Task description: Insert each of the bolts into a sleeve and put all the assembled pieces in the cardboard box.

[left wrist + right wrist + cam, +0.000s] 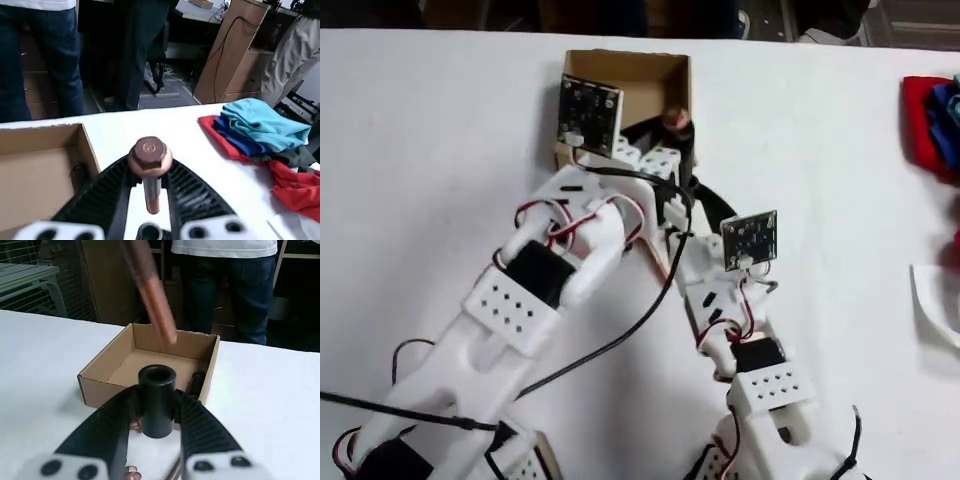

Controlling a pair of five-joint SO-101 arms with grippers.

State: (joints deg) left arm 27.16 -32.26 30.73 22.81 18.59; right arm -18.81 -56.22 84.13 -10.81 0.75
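- Inserting a bolt into a sleeve is the step you have in hand, and it is caught midway: the two parts are brought together in the air but not yet joined.
- Your left gripper (pixel 149 175) has its jaws clenched on the copper-coloured hex-head bolt (pixel 150 156), gripping just under the head, with the shank pointing down.
- Your right gripper (pixel 157 407) has its jaws clamped around the black cylindrical sleeve (pixel 157 390), held upright with its bore open to the top.
- From the right wrist, the bolt's tip hangs above the sleeve's mouth and apart from it, and the shank leans at a slant, not in line with the bore.
- Both parts sit just in front of the open brown cardboard box (pixel 100 375) on the white counter (pixel 40 340). One dark cylinder (pixel 197 382) lies inside by the near wall; you cannot tell whether it carries a bolt.
- Next, I judge, you need to square the shank to the bore, centre the tip over the hole, then lower it straight; going in tilted risks jamming on the rim.
- A loose copper bolt (pixel 131 473) lies on the counter below the right gripper, so more pairs look left to do.
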